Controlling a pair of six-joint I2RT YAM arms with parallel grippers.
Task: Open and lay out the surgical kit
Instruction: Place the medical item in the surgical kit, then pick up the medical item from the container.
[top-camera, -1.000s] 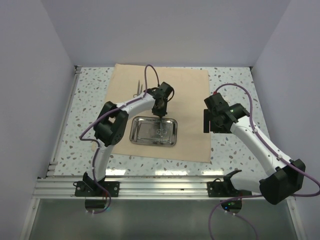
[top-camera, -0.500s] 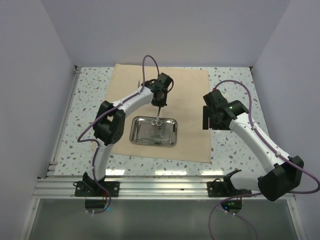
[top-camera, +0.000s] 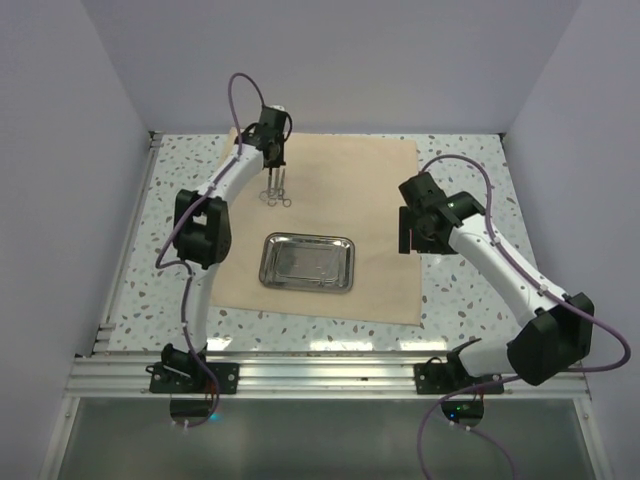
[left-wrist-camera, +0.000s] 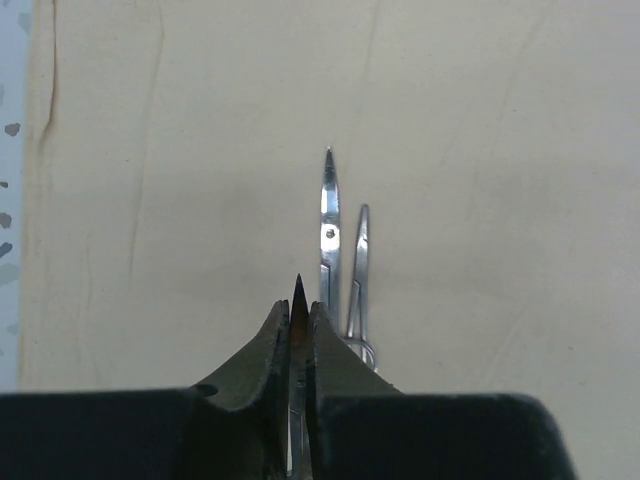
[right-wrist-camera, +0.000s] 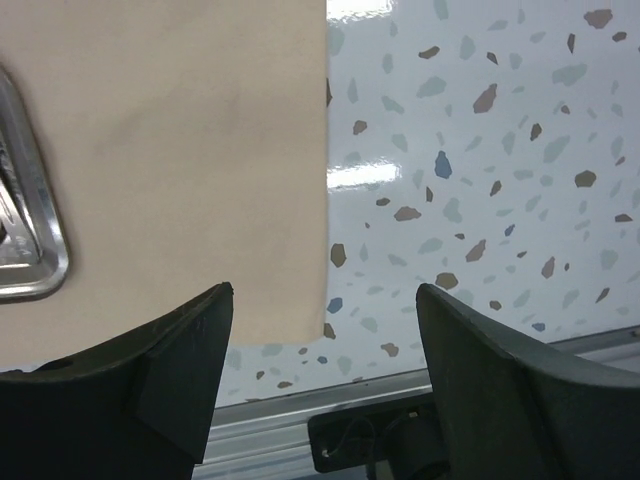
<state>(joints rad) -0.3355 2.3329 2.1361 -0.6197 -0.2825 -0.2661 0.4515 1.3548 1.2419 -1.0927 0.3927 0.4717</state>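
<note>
The tan cloth wrap (top-camera: 350, 190) lies spread flat on the table. The shiny steel tray (top-camera: 307, 262) sits on its front middle, and I see no instruments in it. My left gripper (top-camera: 273, 152) is over the cloth's back left part. In the left wrist view the left gripper (left-wrist-camera: 298, 308) is shut on a thin pointed metal instrument (left-wrist-camera: 297, 288). Two other instruments (left-wrist-camera: 328, 225) lie side by side on the cloth (left-wrist-camera: 480, 150) just right of the jaws; they also show from above (top-camera: 277, 190). My right gripper (right-wrist-camera: 325, 290) is open and empty over the cloth's right edge (right-wrist-camera: 180, 150).
The speckled table (top-camera: 460, 170) shows around the cloth. White walls close in the left, back and right. A metal rail (top-camera: 330, 370) runs along the near edge. A corner of the tray (right-wrist-camera: 30, 250) shows at the left of the right wrist view.
My left gripper rose from the tray with an instrument and carried it to the cloth's back left, beside the instruments lying there. The right arm shifted slightly back.
</note>
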